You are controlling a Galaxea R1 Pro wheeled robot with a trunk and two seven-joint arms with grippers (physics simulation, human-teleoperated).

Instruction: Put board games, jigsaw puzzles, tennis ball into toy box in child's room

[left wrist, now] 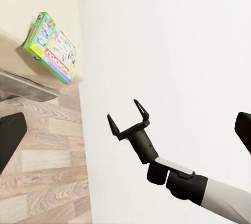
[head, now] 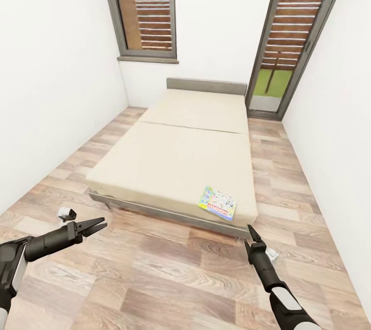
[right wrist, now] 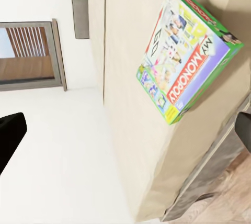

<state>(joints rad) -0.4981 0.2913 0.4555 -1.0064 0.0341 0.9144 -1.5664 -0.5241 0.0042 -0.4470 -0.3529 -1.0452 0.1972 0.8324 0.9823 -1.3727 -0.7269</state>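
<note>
One board game (head: 218, 203) lies at the bed's (head: 175, 160) near corner; both arms' jaws gape, holding nothing.

The head camera looks down from the bed's (head: 175, 160) foot; both wrist cameras face the Monopoly box (head: 218, 203) there — the right one nearest.

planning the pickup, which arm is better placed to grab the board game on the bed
Right, probably. The board game lies at the bed's near corner on the robot's right, and the open right gripper hovers just short of that corner, pointing toward it. The left gripper, also open, sits off the opposite corner.
</note>
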